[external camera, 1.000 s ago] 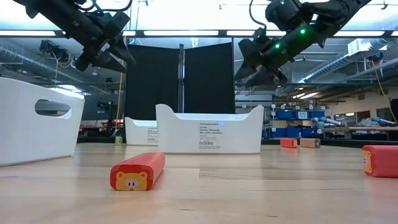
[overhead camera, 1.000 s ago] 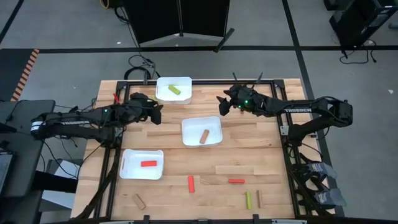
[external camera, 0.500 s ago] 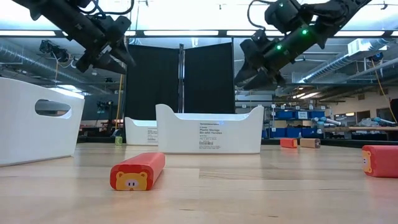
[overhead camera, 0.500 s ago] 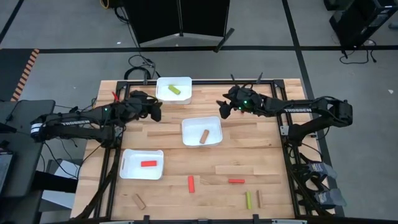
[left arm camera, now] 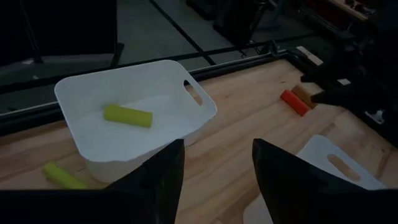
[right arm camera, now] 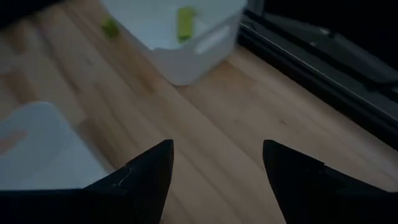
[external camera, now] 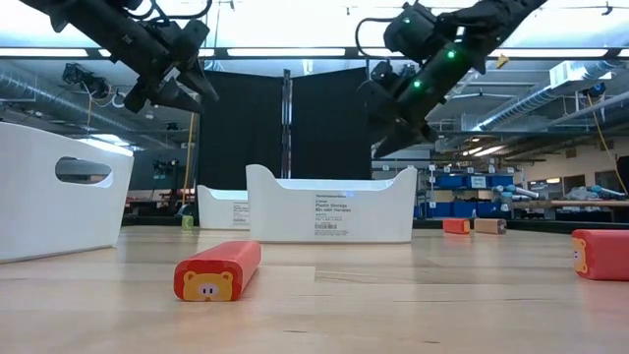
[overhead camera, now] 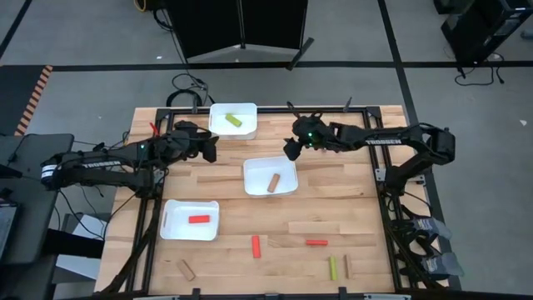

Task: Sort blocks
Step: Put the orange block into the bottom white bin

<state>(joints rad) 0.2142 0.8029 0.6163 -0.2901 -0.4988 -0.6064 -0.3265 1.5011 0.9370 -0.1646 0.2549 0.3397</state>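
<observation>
Three white trays each hold one block: the far tray (overhead camera: pixel 232 119) a yellow-green block (overhead camera: pixel 234 121), the middle tray (overhead camera: pixel 270 177) a tan block (overhead camera: pixel 273 181), the near-left tray (overhead camera: pixel 190 219) a red block (overhead camera: pixel 198 219). Loose blocks lie near the front edge: two red (overhead camera: pixel 256 246) (overhead camera: pixel 316 242), a yellow-green (overhead camera: pixel 331 267), two tan (overhead camera: pixel 347 265) (overhead camera: pixel 186 269). My left gripper (overhead camera: pixel 212 150) (left arm camera: pixel 217 149) hangs open and empty in the air near the far tray. My right gripper (overhead camera: pixel 288 150) (right arm camera: pixel 217 149) hangs open and empty above the middle tray's far edge.
In the left wrist view a yellow-green block (left arm camera: pixel 62 176) lies on the table beside the far tray, and a red block (left arm camera: pixel 293 102) and a tan block (left arm camera: pixel 303 93) lie farther off under the right arm. Bare wood lies between the trays and the front blocks.
My right gripper has gone toward the table's left edge, from beside the middle tray's far right corner to above its far edge, and has tipped more downward. My left gripper has kept almost still. No block has moved.
</observation>
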